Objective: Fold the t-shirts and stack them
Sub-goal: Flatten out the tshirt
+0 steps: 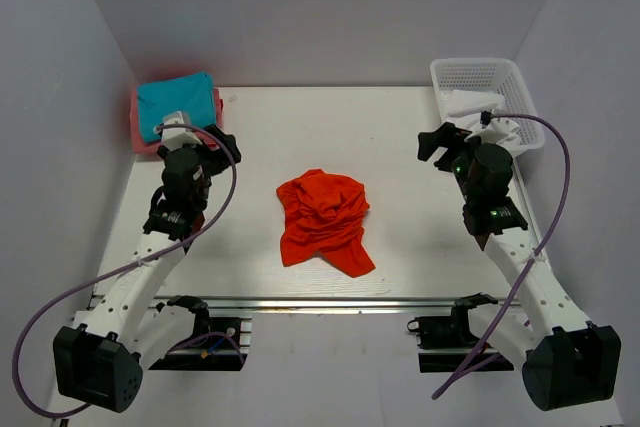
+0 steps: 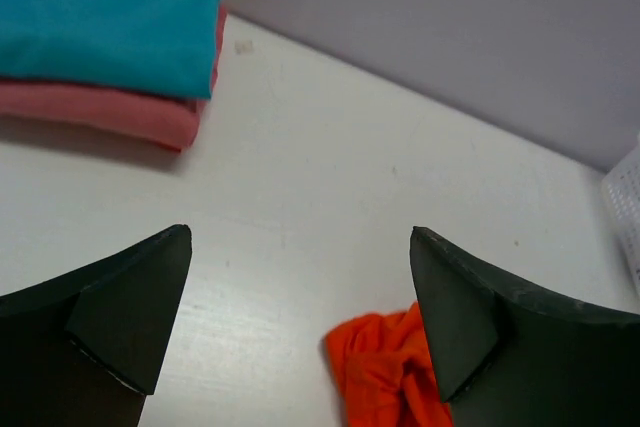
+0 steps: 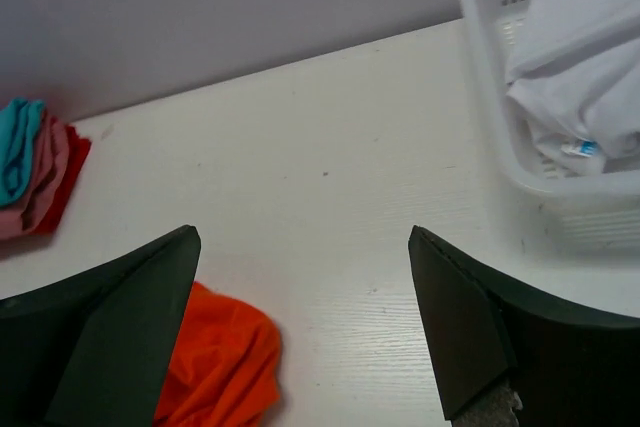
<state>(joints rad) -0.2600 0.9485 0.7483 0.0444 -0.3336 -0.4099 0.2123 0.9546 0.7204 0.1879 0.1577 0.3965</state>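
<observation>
Orange shirt (image 1: 322,219) is lying crumpled mid-way across the desk (image 1: 420,257).
Left pincer (image 2: 300,312) and right pincer (image 3: 305,312) are hanging apart, empty; each should be pinching an opposite edge, stretching the cloth flat before folding.

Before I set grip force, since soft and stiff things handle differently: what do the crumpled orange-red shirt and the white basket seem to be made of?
The orange-red shirt looks like soft, matte cloth, perhaps knit: it lies slumped in loose wrinkles. The white basket looks like stiff, smooth moulded plastic: straight walls pierced by a regular mesh.
</observation>
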